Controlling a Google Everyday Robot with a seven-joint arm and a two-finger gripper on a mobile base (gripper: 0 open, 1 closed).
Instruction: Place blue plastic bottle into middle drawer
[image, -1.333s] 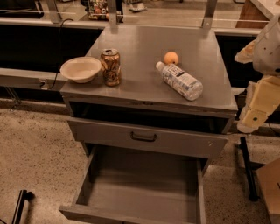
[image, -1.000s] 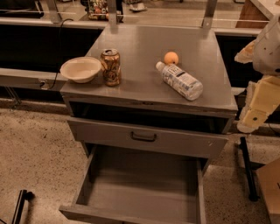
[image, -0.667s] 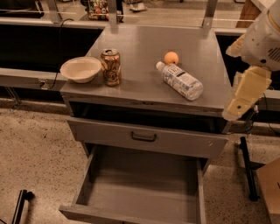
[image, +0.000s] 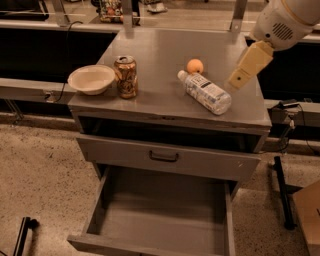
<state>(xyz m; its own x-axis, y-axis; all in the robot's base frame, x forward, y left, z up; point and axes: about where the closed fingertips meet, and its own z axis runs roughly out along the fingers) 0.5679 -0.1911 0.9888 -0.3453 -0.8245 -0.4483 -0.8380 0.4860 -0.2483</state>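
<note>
The blue plastic bottle (image: 206, 92) lies on its side on the grey cabinet top (image: 155, 50), right of centre, with its white cap pointing to the back left. The middle drawer (image: 165, 217) stands pulled out below, a deep grey tray with a bare floor. My gripper (image: 239, 79), cream-coloured, hangs from the white arm at the upper right. It is above the right edge of the cabinet top, just right of the bottle and apart from it. It holds nothing that I can see.
A small orange ball (image: 195, 65) sits right behind the bottle's cap. A gold-brown can (image: 126, 76) and a white bowl (image: 91, 79) stand at the left. A shut drawer front with a black handle (image: 164, 156) is above the open drawer. A black stand (image: 282, 195) and a cardboard box (image: 307, 215) are at the right.
My arm and gripper have moved to the back left, from beside the cabinet's right side to above its right edge near the bottle. The bottle and the drawer have not moved.
</note>
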